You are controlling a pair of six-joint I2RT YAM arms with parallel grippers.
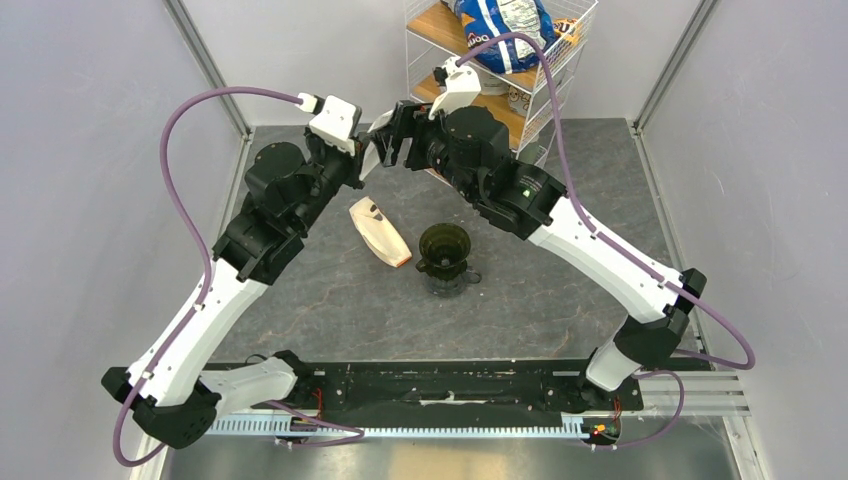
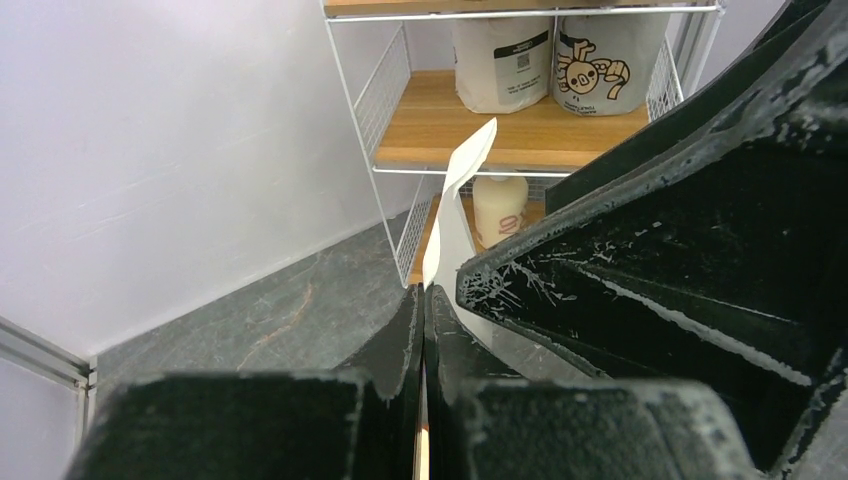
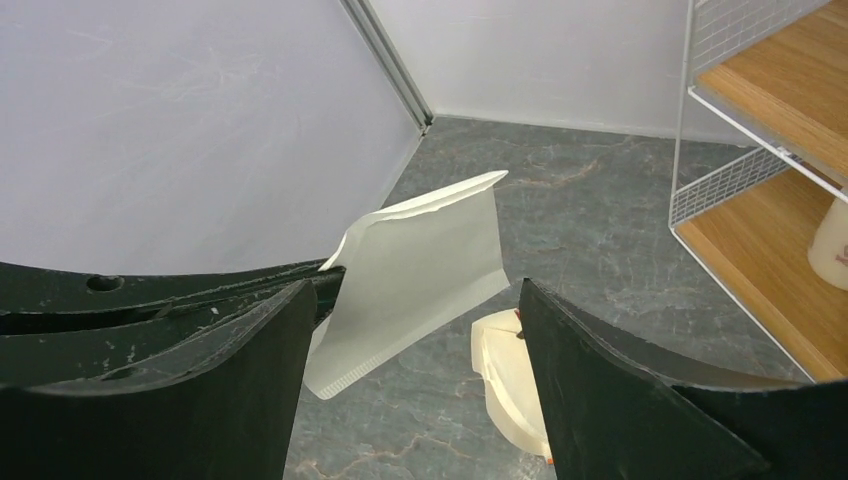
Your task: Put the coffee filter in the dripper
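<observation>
The coffee filter, a flat white paper fan, hangs in the air at the back of the table. My left gripper is shut on its edge; the paper rises above the fingertips in the left wrist view. In the top view the filter is a thin white sliver at the left gripper. My right gripper is open, with one jaw on each side of the filter and not touching it; it also shows in the top view. The dark dripper stands empty mid-table, apart from both grippers.
A tan flat packet with an orange end lies left of the dripper and shows below the filter in the right wrist view. A white wire rack with wooden shelves holding bags and bottles stands close behind the grippers.
</observation>
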